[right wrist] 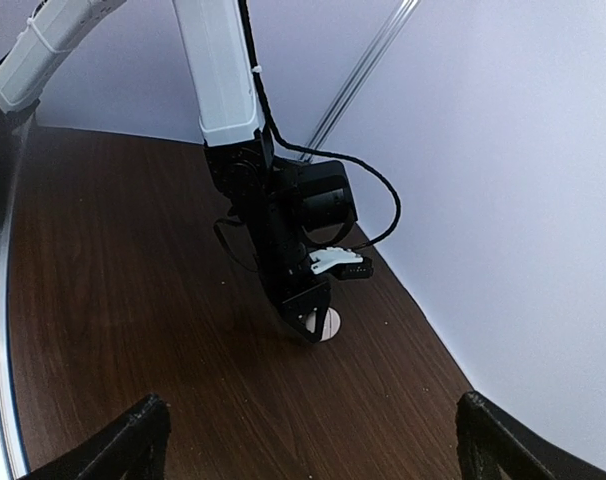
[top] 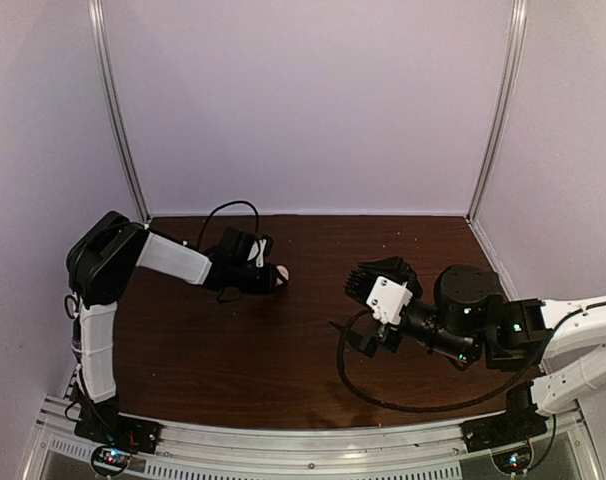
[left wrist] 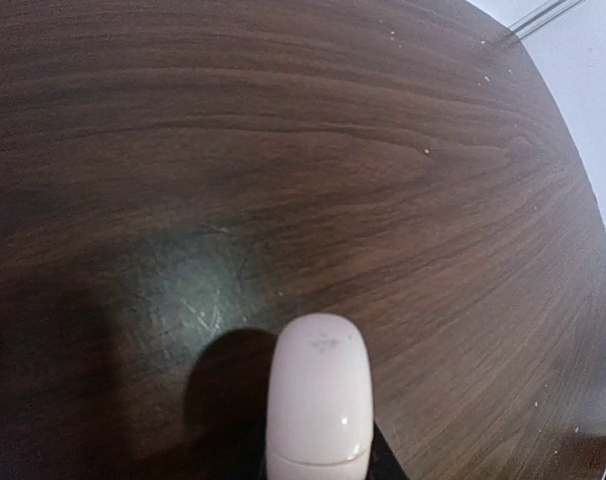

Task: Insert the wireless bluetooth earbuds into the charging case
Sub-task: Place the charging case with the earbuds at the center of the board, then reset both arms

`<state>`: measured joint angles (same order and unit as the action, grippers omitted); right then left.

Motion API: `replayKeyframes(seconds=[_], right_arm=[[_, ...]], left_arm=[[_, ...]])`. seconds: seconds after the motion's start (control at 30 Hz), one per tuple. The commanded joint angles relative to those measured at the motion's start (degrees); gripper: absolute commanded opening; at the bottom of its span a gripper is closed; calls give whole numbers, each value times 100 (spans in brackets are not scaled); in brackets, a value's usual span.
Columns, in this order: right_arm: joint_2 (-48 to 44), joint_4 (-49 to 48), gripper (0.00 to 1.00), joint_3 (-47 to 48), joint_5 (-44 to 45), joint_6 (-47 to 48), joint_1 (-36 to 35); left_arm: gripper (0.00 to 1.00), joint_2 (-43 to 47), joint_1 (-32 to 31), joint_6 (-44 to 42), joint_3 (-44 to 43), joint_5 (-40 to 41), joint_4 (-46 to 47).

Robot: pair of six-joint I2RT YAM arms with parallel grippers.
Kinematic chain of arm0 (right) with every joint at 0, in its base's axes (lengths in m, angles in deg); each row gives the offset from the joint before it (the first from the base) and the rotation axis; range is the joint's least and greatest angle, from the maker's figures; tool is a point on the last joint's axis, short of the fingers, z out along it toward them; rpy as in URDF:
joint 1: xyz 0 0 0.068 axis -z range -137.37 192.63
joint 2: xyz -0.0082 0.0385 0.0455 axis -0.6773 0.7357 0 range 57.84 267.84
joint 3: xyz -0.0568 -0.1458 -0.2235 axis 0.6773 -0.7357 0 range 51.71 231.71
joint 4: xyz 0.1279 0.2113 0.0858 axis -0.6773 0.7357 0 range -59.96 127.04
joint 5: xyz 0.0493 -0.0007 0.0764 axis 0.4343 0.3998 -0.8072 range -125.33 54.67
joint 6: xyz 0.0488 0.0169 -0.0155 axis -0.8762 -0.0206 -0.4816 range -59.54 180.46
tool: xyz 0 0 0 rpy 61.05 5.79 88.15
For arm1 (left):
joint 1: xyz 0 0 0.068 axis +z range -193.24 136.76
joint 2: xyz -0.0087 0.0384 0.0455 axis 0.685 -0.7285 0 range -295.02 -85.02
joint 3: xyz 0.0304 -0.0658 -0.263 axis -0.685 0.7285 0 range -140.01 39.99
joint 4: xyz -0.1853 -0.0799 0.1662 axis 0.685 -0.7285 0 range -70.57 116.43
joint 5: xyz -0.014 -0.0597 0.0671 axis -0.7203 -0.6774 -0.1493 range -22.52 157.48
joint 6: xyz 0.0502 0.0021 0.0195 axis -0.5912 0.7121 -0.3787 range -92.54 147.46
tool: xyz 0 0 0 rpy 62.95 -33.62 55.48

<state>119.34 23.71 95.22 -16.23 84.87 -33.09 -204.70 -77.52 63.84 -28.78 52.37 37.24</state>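
Left fingers (right wrist: 303,318) pinch a smooth, pale pinkish-white oval charging case (left wrist: 320,400); right fingers (right wrist: 133,440) spread wide.

Charging case (left wrist: 320,400) pale pink-white; table (left wrist: 283,150) dk brn woodgrain.

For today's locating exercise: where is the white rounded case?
Left of centre in the top view, the white rounded case sits gripped in the left end effector.
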Motion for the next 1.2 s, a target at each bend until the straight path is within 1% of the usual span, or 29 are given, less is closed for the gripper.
replayKeyframes(seconds=[0.0,0.07,0.1,0.17,0.2,0.43,0.53,0.57,0.7,0.8,0.83,0.87,0.9,1.07,1.17], right_arm=[[-112,-173,100,-53,-70,-94,40],[-103,-176,100,-53,-55,-94,40],[-103,-165,100,-44,-54,-98,38],[-117,-150,100,-42,-38,-102,44],[-124,-144,100,-44,-33,-109,35],[-210,-129,100,-20,-15,-194,41],[-295,-119,100,-33,-7,-294,45],[-324,-123,100,-43,-3,-341,42],[-409,-86,100,-62,11,-563,93],[-450,-37,100,-49,-8,-797,208],[-466,-23,100,-45,-52,-881,268],[-496,-11,100,-44,-116,-960,348],[-513,10,100,-32,-206,-1064,450],[-666,110,100,21,-817,-1620,1215],[-700,138,100,24,-1139,-2019,1698]], left_arm=[[7,-268,111,62,-417,93,-248],[9,-376,136,40,-562,92,-403],[13,-402,141,30,-613,107,-472],[27,-407,149,-19,-666,143,-561],[30,-395,159,-33,-679,162,-597],[49,-90,229,-169,-624,299,-813],[64,229,229,-300,-475,322,-852],[68,359,229,-352,-419,344,-885],[75,967,229,-523,-116,467,-1015],[81,1614,229,-740,232,570,-1035],[86,1866,229,-851,351,594,-1037],[95,2113,229,-934,476,623,-1036],[97,2397,229,-1030,624,683,-1017],[98,3856,242,-1325,1341,1400,-975],[98,4563,247,-1324,1647,2218,-1137]])
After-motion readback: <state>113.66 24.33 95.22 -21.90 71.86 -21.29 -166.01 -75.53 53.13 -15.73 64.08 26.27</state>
